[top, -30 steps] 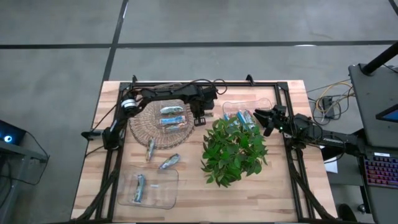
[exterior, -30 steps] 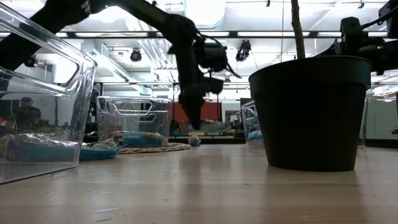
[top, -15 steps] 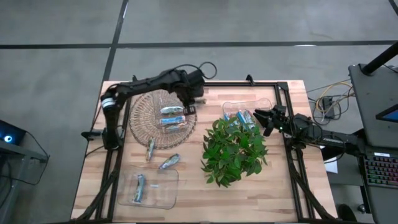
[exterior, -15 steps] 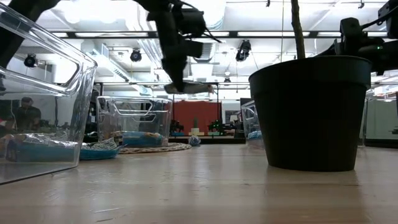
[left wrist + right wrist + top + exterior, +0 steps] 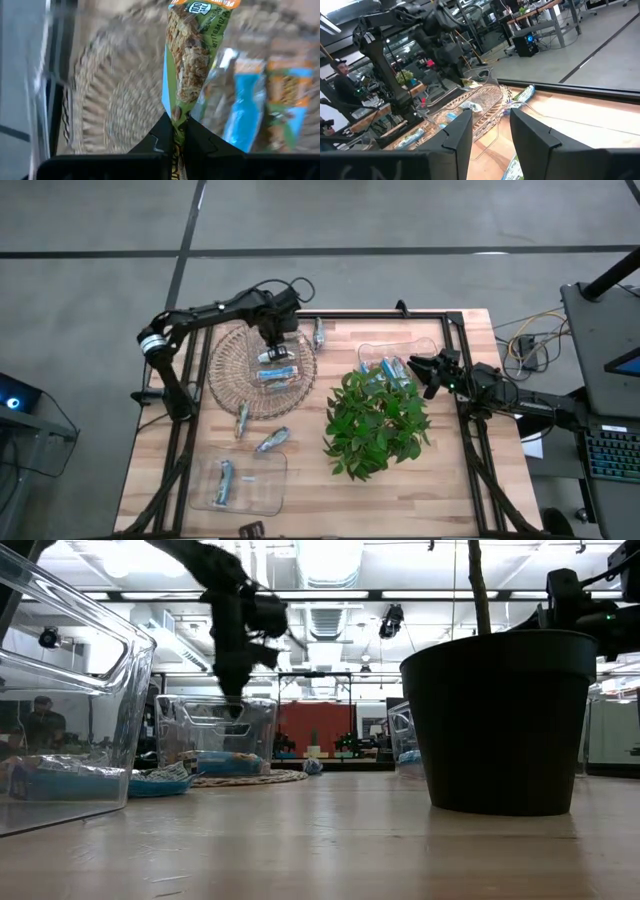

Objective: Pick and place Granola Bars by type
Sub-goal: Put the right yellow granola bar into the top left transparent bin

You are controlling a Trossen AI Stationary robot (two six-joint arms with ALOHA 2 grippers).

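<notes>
My left gripper (image 5: pixel 270 338) hangs over the round wicker mat (image 5: pixel 228 380), shut on a green-wrapped granola bar (image 5: pixel 192 50). Three bars (image 5: pixel 277 367) lie in a clear tray on the mat. One bar (image 5: pixel 318 332) lies on the table at the far edge, and two more (image 5: pixel 242 418) (image 5: pixel 272 440) lie nearer. A bar (image 5: pixel 225 480) sits in the near clear tray (image 5: pixel 268 485), and several (image 5: pixel 392 368) sit in the far clear tray (image 5: pixel 420 345). My right gripper (image 5: pixel 425 370) waits open beside that far tray. My left gripper pinches the green bar by one end seam (image 5: pixel 176 117) between its two fingertips (image 5: pixel 162 132). The fingers come from above, pointing down, as the low view (image 5: pixel 233 680) shows. The bar is lifted clear and hangs below the fingers, over the mat's weave.
A leafy plant (image 5: pixel 378 420) in a black pot (image 5: pixel 500 720) stands right of the table's middle, between the two arms. A black frame (image 5: pixel 400 313) runs round the table's far and side edges. Bare wood lies near the plant and the near tray.
My left gripper has risen from the table beside the mat's right rim, carrying the green bar up with it. It has then swung toward the table's left and now hangs over the mat. My right arm has kept still.
</notes>
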